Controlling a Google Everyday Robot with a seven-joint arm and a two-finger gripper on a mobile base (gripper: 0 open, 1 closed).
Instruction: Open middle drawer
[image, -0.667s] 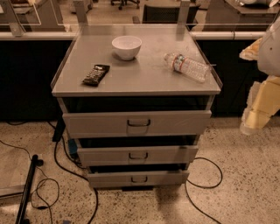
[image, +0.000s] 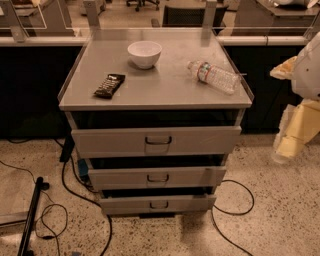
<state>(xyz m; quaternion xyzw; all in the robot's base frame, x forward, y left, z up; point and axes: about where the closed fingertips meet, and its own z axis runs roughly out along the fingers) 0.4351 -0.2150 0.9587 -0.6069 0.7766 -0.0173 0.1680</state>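
Observation:
The grey metal cabinet (image: 155, 95) has three drawers. The middle drawer (image: 200, 177) is the second one, with a low flat front and a small dark wire handle (image: 158, 178) at its centre. A dark gap shows above its front. My gripper (image: 284, 150) hangs at the end of the cream-coloured arm (image: 300, 125) at the right edge of the view. It is to the right of the cabinet, higher than the top drawer, and touches nothing. The taller top drawer (image: 110, 141) is above the middle drawer and the lowest drawer (image: 125, 204) is below it.
On the cabinet top lie a white bowl (image: 144, 53), a dark snack bar (image: 109, 85) and a plastic water bottle (image: 215, 76) on its side. Black cables (image: 235, 200) run over the speckled floor on both sides of the cabinet. A dark pole (image: 31, 215) lies at the lower left.
The arm with the gripper has sunk slightly at the right edge. The cabinet, its drawers and the things on top have not moved.

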